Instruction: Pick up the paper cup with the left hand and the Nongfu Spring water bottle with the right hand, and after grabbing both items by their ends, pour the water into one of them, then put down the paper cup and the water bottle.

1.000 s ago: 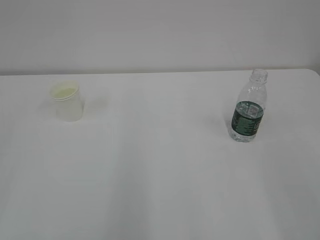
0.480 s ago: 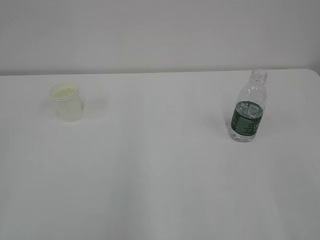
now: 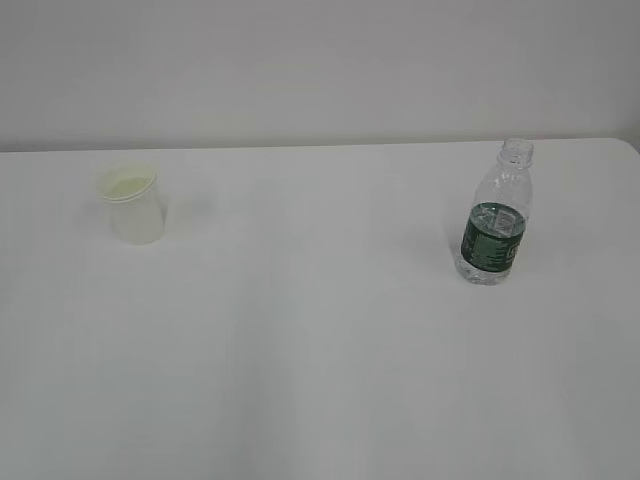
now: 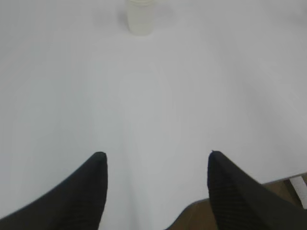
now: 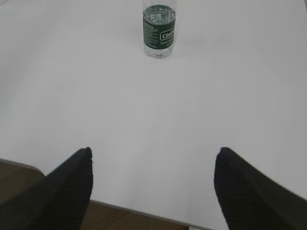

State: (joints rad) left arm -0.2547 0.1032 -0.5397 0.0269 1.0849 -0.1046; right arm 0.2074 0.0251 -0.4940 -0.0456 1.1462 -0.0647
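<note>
The cream-white paper cup [image 3: 132,204] stands upright on the left of the white table [image 3: 320,330]; its lower part shows at the top of the left wrist view [image 4: 140,18]. On the right stands the clear water bottle [image 3: 496,213] with a dark green label, capless and upright, also far ahead in the right wrist view [image 5: 159,28]. A little water shows in the bottle. My left gripper [image 4: 156,154] is open and empty, far short of the cup. My right gripper [image 5: 154,150] is open wide and empty, well short of the bottle. Neither arm appears in the exterior view.
A plain wall [image 3: 320,70] rises behind the table's far edge. The table's near edge [image 5: 144,211] lies just under my right gripper, with brown floor [image 5: 19,177] below it. Brown floor [image 4: 192,215] also shows under my left gripper.
</note>
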